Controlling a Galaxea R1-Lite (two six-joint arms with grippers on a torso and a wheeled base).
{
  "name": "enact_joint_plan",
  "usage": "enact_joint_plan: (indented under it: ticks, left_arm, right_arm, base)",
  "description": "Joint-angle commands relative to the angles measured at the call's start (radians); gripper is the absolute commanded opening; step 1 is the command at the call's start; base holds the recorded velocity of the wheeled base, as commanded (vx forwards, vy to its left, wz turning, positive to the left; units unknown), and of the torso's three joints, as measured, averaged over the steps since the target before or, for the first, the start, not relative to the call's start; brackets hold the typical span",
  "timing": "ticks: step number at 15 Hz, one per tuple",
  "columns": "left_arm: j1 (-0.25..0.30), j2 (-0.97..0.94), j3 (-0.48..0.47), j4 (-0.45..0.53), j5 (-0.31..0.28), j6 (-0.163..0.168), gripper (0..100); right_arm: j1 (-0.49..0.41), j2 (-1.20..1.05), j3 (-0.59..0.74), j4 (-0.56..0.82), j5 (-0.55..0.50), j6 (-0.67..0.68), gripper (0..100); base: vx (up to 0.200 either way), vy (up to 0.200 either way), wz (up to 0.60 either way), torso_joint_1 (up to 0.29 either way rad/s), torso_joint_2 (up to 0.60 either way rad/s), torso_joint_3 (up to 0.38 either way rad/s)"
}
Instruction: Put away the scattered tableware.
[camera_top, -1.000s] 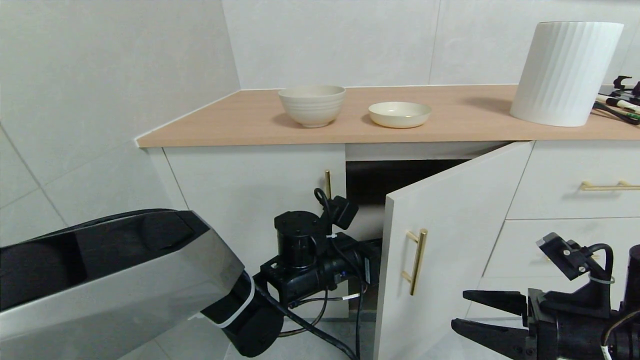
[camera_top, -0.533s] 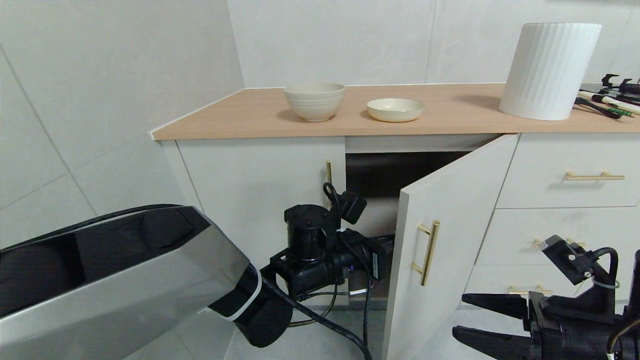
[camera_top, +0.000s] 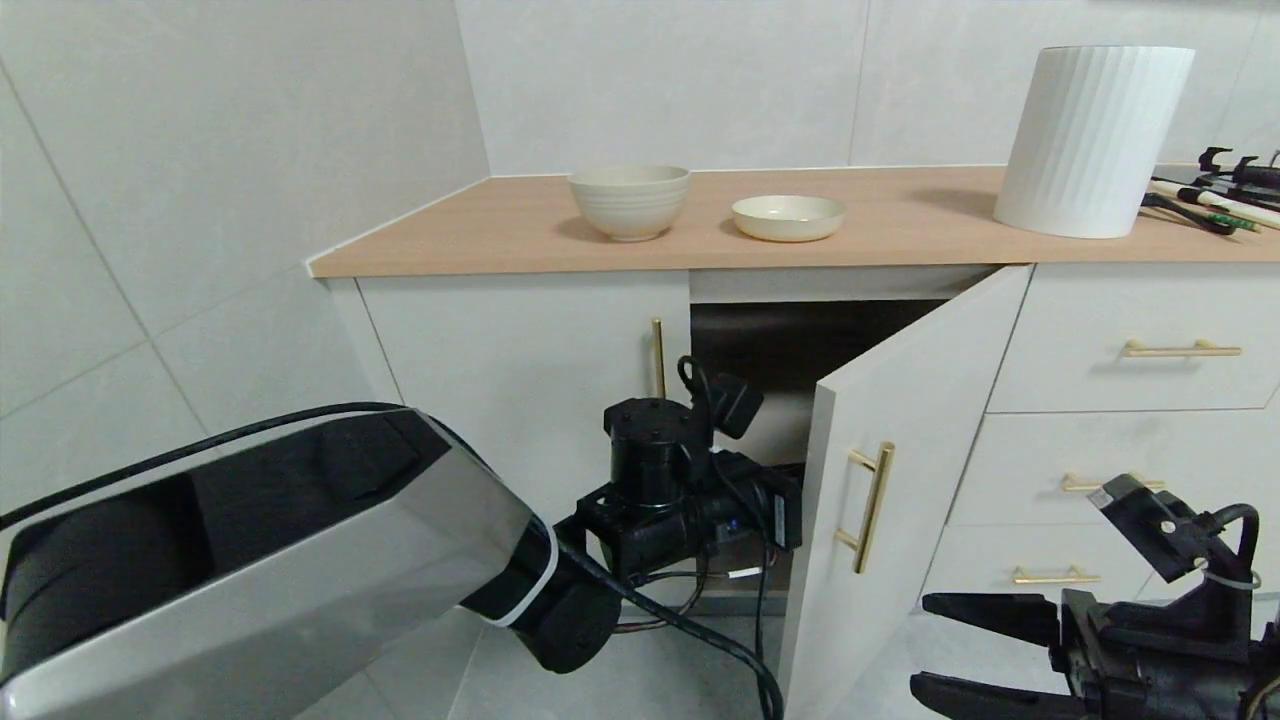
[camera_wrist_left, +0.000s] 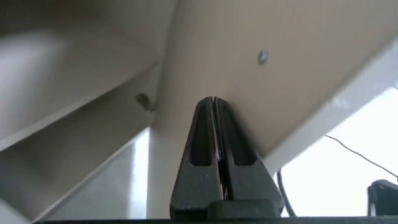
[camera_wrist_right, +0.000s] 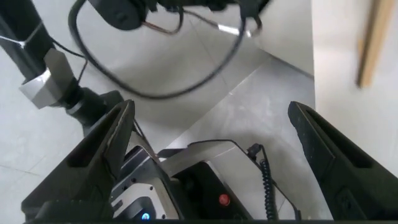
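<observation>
Your left arm has pushed further in behind the white cabinet door, and the door stands a little wider than a moment ago, so the cupboard is opening for storage. The left gripper has its fingers pressed together, tip against the door's inner face. The right gripper hangs low with fingers spread, holding nothing. The beige ribbed bowl and the cream shallow dish sit side by side toward the left end of the wooden counter. The dish holds nothing; the bowl's inside is hidden. The dark cupboard interior is too dim to judge.
</observation>
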Motion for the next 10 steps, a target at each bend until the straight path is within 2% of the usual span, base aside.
enact_joint_plan:
  ticks: [1, 2, 4, 5, 8, 10]
  left_arm:
    - [-0.112, -0.089, -0.008, 0.059, -0.002, -0.001, 0]
    - [-0.152, -0.15, 0.012, 0.12, -0.002, -0.002, 0]
    - [-0.149, -0.205, 0.091, 0.141, -0.028, -0.017, 0]
    - [-0.121, -0.221, 0.141, 0.126, -0.047, -0.033, 0]
    - [-0.019, -0.264, 0.265, 0.046, -0.037, -0.036, 0]
    - [0.09, -0.337, 0.388, -0.021, -0.031, -0.03, 0]
  right_arm:
    - [0.088, -0.123, 0.0, 0.001, 0.001, 0.004, 100]
    - [0.133, -0.178, -0.002, 0.009, 0.001, 0.012, 100]
    - [0.148, -0.206, -0.008, 0.045, 0.001, 0.012, 100]
    - [0.148, -0.203, -0.008, 0.047, 0.001, 0.012, 100]
    - [0.148, -0.198, -0.018, 0.05, -0.003, 0.012, 100]
    - [0.148, -0.122, -0.049, 0.047, -0.024, 0.006, 100]
  base:
    - [0.0, 0.0, 0.0, 0.0, 0.0, 0.0]
    - [0.0, 0.0, 0.0, 0.0, 0.0, 0.0]
    - [0.0, 0.0, 0.0, 0.0, 0.0, 0.0]
    - [0.0, 0.0, 0.0, 0.0, 0.0, 0.0]
    - [0.0, 0.0, 0.0, 0.0, 0.0, 0.0]
    - [0.0, 0.0, 0.0, 0.0, 0.0, 0.0]
